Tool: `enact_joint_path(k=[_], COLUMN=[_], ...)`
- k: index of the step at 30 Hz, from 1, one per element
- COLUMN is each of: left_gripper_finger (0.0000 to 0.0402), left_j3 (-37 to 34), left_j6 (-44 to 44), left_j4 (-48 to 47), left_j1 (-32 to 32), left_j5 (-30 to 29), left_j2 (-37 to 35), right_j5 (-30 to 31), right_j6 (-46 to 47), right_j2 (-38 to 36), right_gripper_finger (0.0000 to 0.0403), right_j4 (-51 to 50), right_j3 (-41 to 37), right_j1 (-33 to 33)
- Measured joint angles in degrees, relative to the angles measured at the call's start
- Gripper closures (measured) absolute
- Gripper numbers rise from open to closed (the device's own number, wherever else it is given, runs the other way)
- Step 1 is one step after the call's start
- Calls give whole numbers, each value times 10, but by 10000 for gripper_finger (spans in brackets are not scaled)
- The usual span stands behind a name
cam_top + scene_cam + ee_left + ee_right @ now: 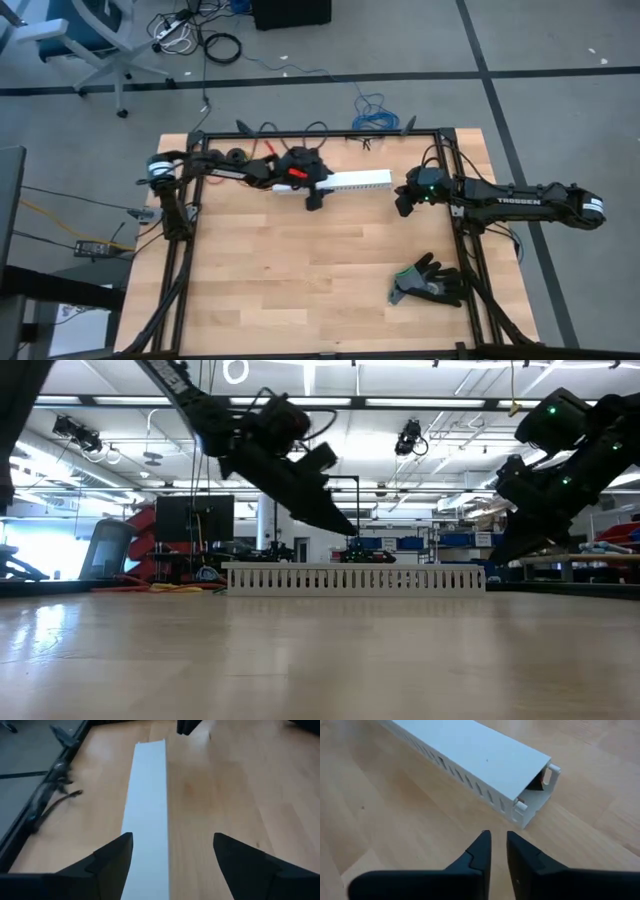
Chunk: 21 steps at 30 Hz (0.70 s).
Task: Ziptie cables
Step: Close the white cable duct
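The left end effector (172,865) hangs over the white slotted duct (350,181), its two fingers (107,862) spread wide with nothing between them; in the left wrist view the duct's flat lid runs away beneath the one finger, and bare wood shows under the gap. The right end effector (498,851) sits just off the duct's open far end, its fingers nearly pressed together, a thin slit between the tips, holding nothing. In the right wrist view that open end shows a small dark and reddish shape inside the duct; whether it belongs to the cables cannot be told. Red wire (270,130) loops at the surface's far edge behind the left arm, near small black spools (235,153). The ziptie cannot be made out in any view. The duct lies near the far edge of the surface (300,270), and the wide near half is open wood. A black glove (430,282) lies by the right-hand frame rail.
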Motion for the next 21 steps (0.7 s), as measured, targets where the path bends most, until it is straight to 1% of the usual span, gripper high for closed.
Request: enact_joint_path(k=[3,5,9,13,17,21], left_gripper_finger=[112,112,112,112,112,112], left_j3=[63,113,212,296,339,351], left_j6=[1,6,32,34,51,61], left_j4=[-18,-53,-113,-134,-143,-164], left_j1=[-2,-1,-1,-1,2,3], left_j5=[6,16,17,18,20,43], left_j2=[46,81,153,210,243,253], right_j5=[0,-1,-2,-3,-9,-19], right_j6=[-1,-1,-2,-2,-3,-7], right_j2=[0,0,0,0,1,0], right_gripper_finger=[332,317,291,273,264,263], right_j4=[-3,0,-4,-5,-9,-11], right_j3=[0,1,1,1,1,1], right_j1=[0,0,0,0,0,0])
